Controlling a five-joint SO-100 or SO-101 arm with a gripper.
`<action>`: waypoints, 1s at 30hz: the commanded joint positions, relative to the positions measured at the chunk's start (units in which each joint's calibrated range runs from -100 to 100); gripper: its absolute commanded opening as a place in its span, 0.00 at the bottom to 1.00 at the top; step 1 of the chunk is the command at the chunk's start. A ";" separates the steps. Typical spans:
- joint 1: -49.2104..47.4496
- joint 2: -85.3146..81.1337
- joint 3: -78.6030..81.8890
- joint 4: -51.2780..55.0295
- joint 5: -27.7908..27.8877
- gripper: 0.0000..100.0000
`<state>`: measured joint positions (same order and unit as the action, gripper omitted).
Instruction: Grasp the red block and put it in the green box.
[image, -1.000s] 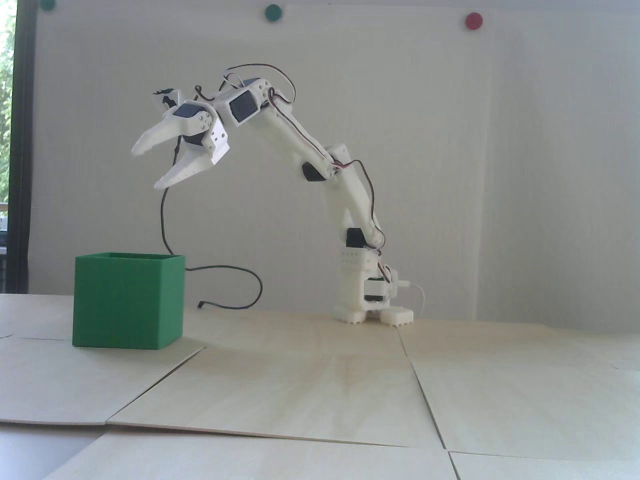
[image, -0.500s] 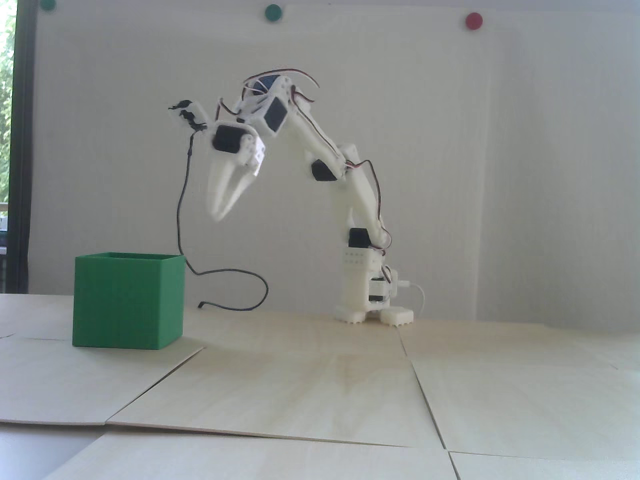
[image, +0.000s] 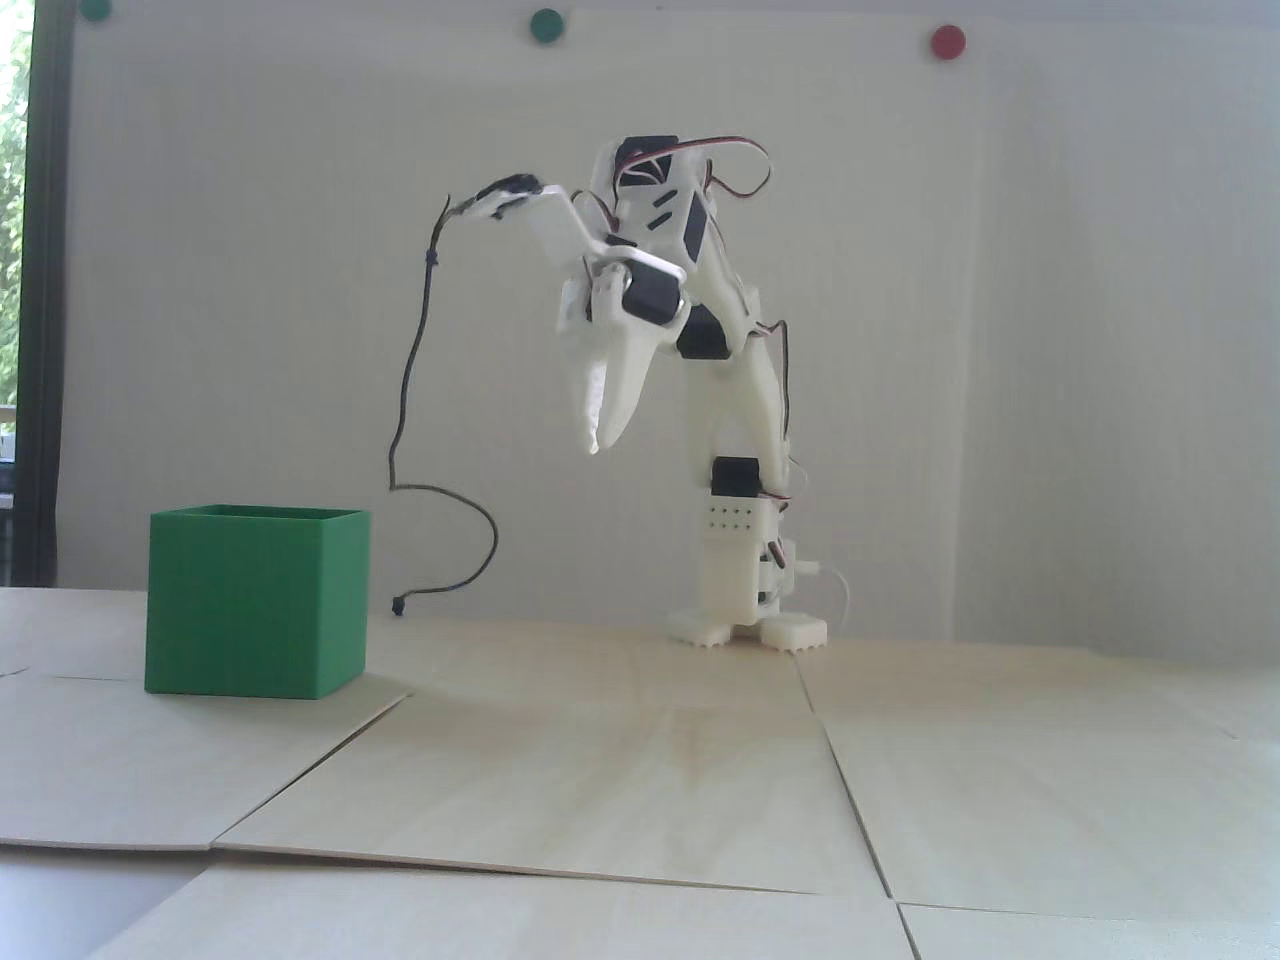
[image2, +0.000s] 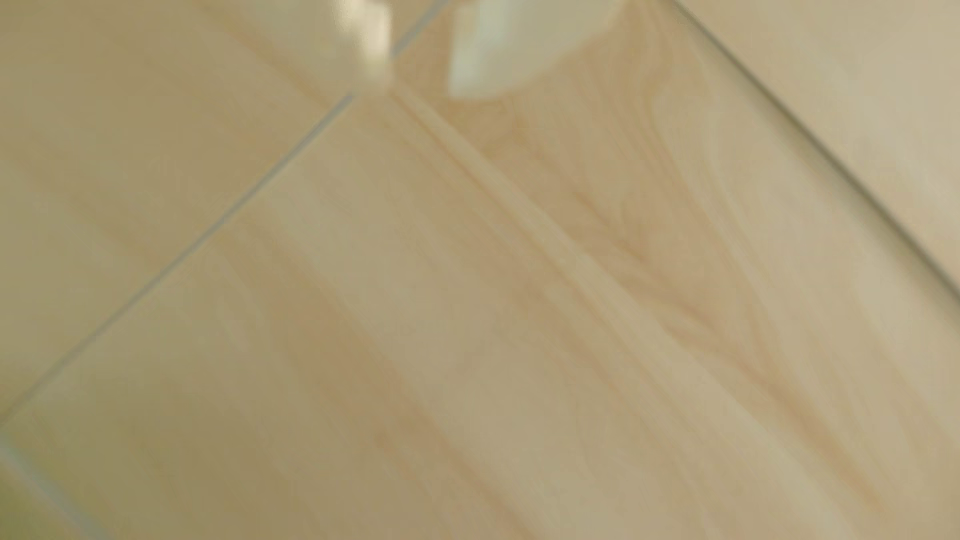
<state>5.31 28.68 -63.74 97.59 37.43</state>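
The green box stands on the wooden table at the left of the fixed view, open top up; its inside is hidden. The red block shows in neither view. My white gripper hangs in the air, pointing down, to the right of the box and well above its rim. In the wrist view the gripper enters from the top edge, blurred, with its two fingertips a little apart and bare table between them. It holds nothing.
The arm's base stands at the back centre. A thin black cable hangs from the wrist camera down to the table beside the box. Light wooden panels with seams form the table. Coloured round dots are on the wall.
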 joint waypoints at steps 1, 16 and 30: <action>-0.20 -11.83 4.03 1.91 14.94 0.02; -13.80 -67.25 84.68 -22.29 16.24 0.02; -15.24 -109.58 161.61 -62.60 20.72 0.02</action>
<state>-9.97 -71.19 85.05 41.01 56.79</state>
